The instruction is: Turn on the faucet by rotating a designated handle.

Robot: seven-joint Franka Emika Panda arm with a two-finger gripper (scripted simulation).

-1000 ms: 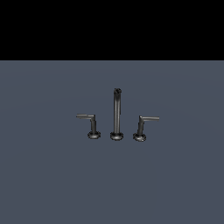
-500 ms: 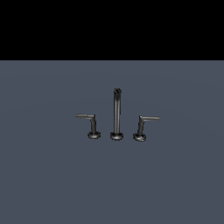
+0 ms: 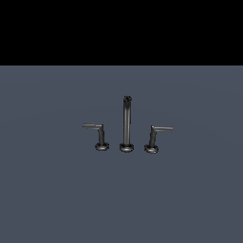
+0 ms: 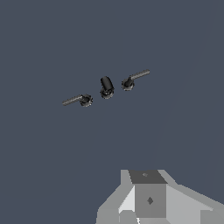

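The faucet [image 3: 126, 124] is a small dark metal set on a flat grey-blue surface in the exterior view: a tall straight spout between two short L-shaped levers on round bases. The handle [image 3: 154, 136] stands at the exterior view's right of the spout, its thin arm jutting rightward. Its mirror twin [image 3: 98, 135] stands at the left. My gripper does not show in the exterior view. In the wrist view the faucet [image 4: 106, 87] lies far off, seen from above, with a lever on each side. Only the grey body of my gripper [image 4: 148, 199] shows, and its fingers are not clear.
The grey-blue surface [image 3: 57, 190] spreads around the faucet. A black band fills the top of the exterior view.
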